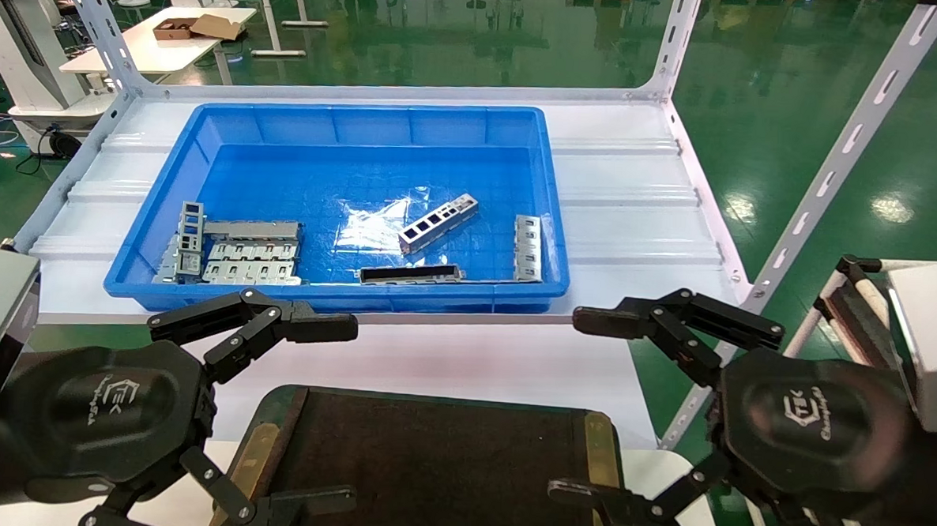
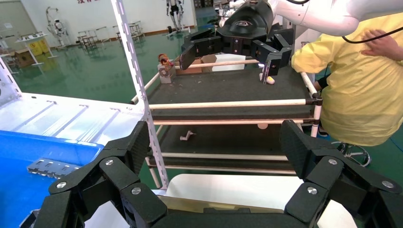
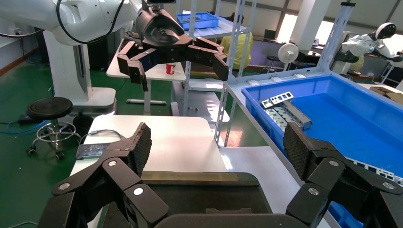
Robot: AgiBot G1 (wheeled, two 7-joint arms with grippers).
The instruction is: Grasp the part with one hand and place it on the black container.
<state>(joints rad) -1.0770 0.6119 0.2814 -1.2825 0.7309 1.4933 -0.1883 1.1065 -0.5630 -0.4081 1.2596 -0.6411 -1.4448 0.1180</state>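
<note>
The part [image 1: 438, 224], a slim silver-grey channel with rectangular cut-outs, lies at an angle on the floor of the blue bin [image 1: 206, 125], right of its middle. The black container [image 1: 428, 467], a shallow dark tray with a worn brass rim [image 1: 596, 450], sits at the near edge below both grippers. My left gripper [image 1: 335, 411] is open and empty over the tray's left edge. My right gripper [image 1: 581, 406] is open and empty over its right edge. The tray rim shows between the open jaws in the left wrist view [image 2: 190, 204] and the right wrist view [image 3: 190, 176].
In the bin a dark slotted bar [image 1: 410, 274] lies near the front wall, wider grey tab plates [image 1: 239, 253] at the left and one [image 1: 527, 248] at the right. White rack uprights [image 1: 837, 160] stand at the right. A cart [image 2: 228, 102] and a person in yellow [image 2: 351, 80] are beyond.
</note>
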